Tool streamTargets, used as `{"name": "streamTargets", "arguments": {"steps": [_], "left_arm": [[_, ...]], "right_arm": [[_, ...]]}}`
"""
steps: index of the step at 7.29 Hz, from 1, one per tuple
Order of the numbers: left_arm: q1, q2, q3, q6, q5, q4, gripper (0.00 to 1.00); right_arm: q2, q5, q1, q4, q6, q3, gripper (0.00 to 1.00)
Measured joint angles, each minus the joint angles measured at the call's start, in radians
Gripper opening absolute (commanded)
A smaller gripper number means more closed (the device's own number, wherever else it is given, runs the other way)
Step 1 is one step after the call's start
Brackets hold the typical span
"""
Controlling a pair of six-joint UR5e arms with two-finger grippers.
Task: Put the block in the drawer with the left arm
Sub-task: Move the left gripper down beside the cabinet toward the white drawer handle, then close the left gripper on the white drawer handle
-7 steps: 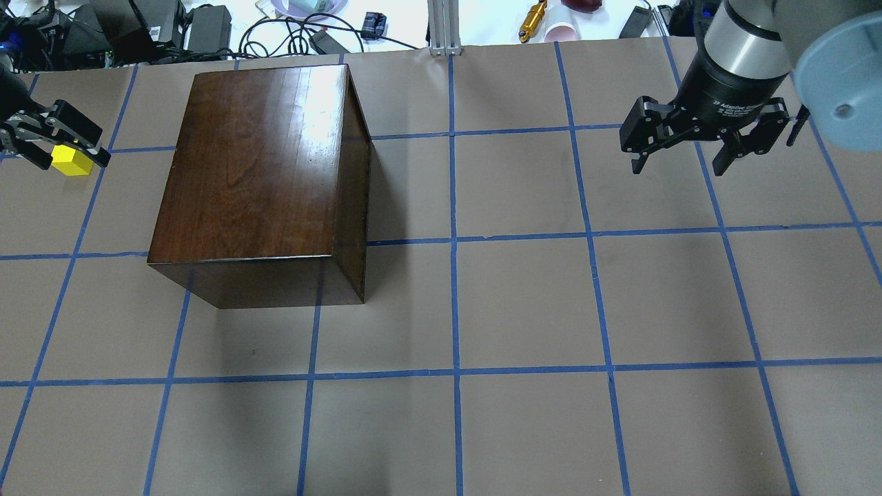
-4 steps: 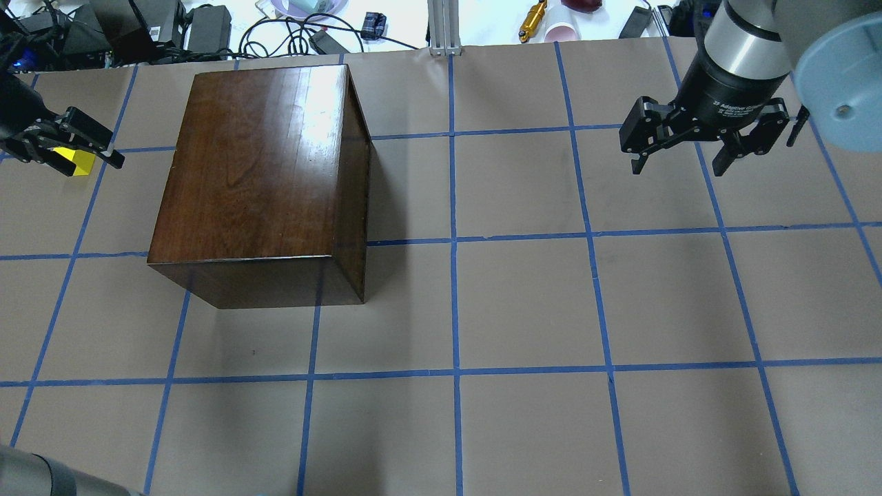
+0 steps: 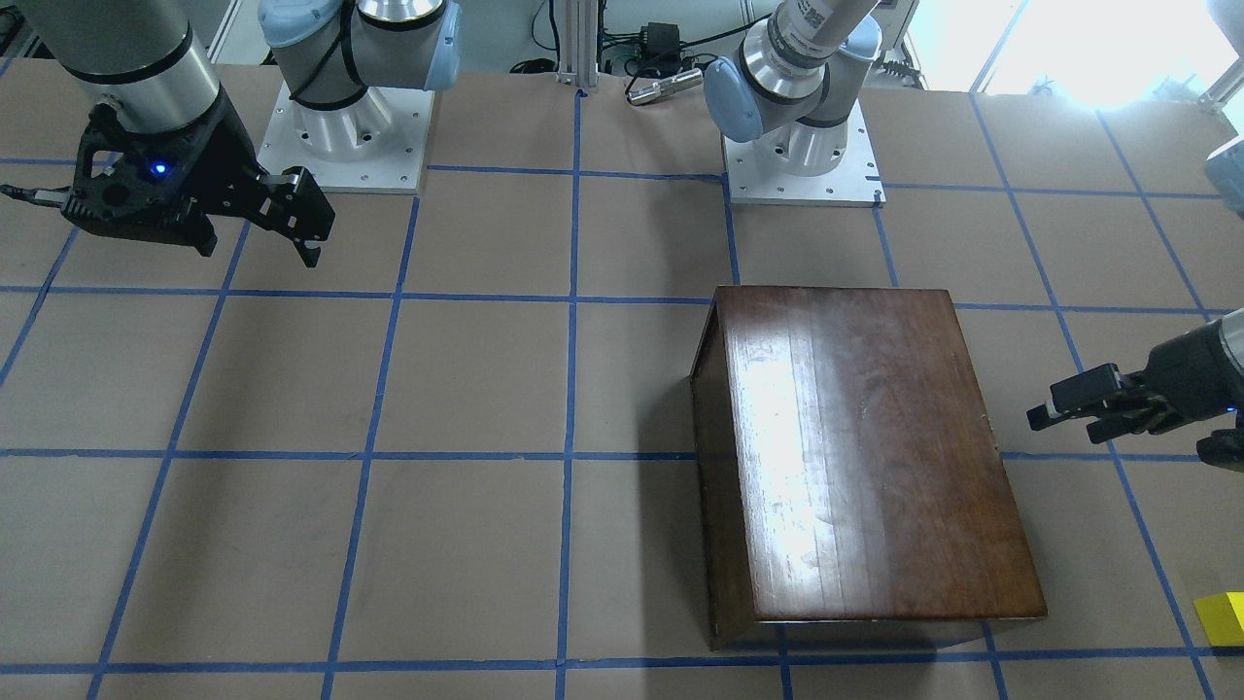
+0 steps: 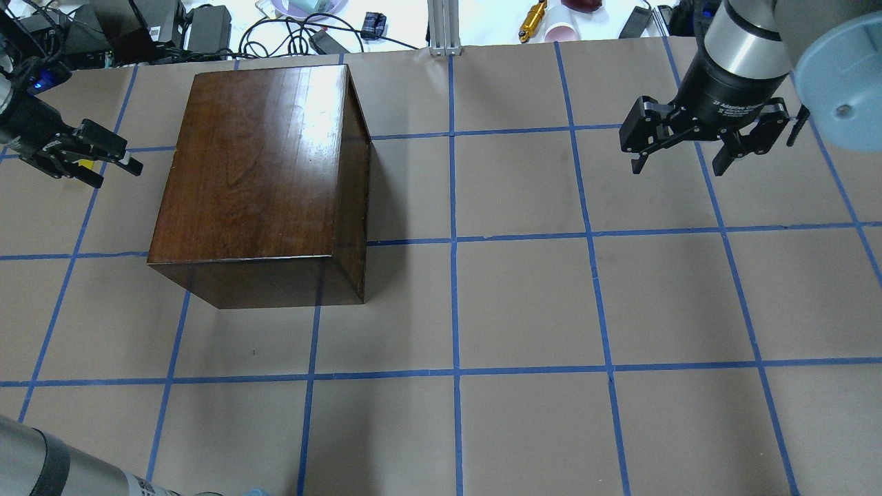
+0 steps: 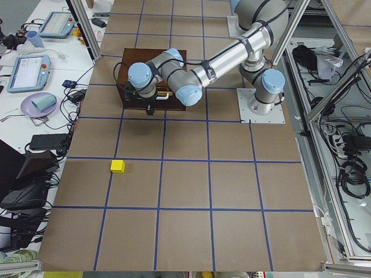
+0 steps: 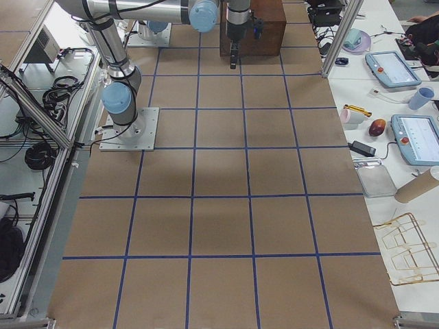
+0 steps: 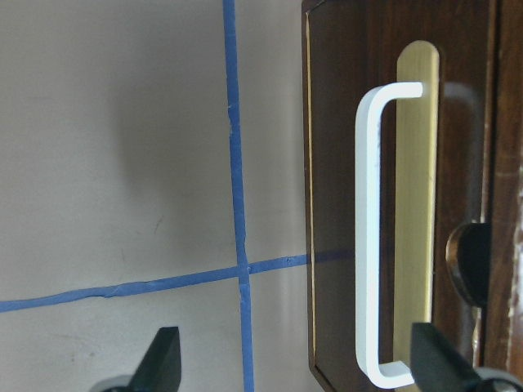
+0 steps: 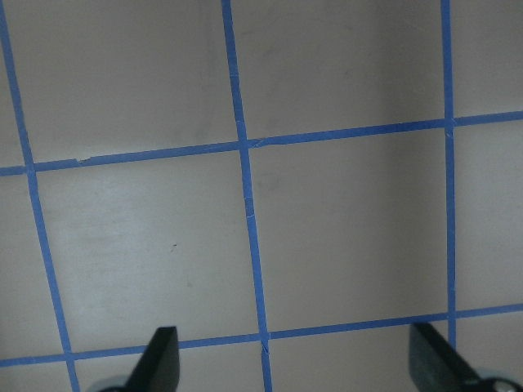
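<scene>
The yellow block lies on the table left of the dark brown cabinet; it also shows in the exterior left view. In the overhead view only a sliver of it shows behind my left gripper. That gripper is open and empty, level with the cabinet's left side. The left wrist view shows the shut drawer front with its white handle between the open fingertips. My right gripper is open and empty, far right.
Cables and power bricks and an aluminium post line the far edge. The arm bases stand at the robot's side of the table. Part of my left arm crosses the near left corner.
My left gripper has moved right, from over the block towards the cabinet's left side. The block lies where it was. The right arm has not moved.
</scene>
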Motion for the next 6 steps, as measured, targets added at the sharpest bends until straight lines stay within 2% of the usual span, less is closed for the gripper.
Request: {"name": "streamTargets", "arguments": {"steps": [3, 6], "left_arm": [[0.0, -0.023, -0.037, -0.007, -0.079, 0.007, 1.0], [-0.002, -0.048, -0.042, -0.011, -0.092, 0.021, 1.0]], "right_arm": [[0.0, 0.0, 0.0, 0.0, 0.0, 0.0, 1.0], [0.0, -0.001, 0.0, 0.0, 0.0, 0.0, 1.0]]}}
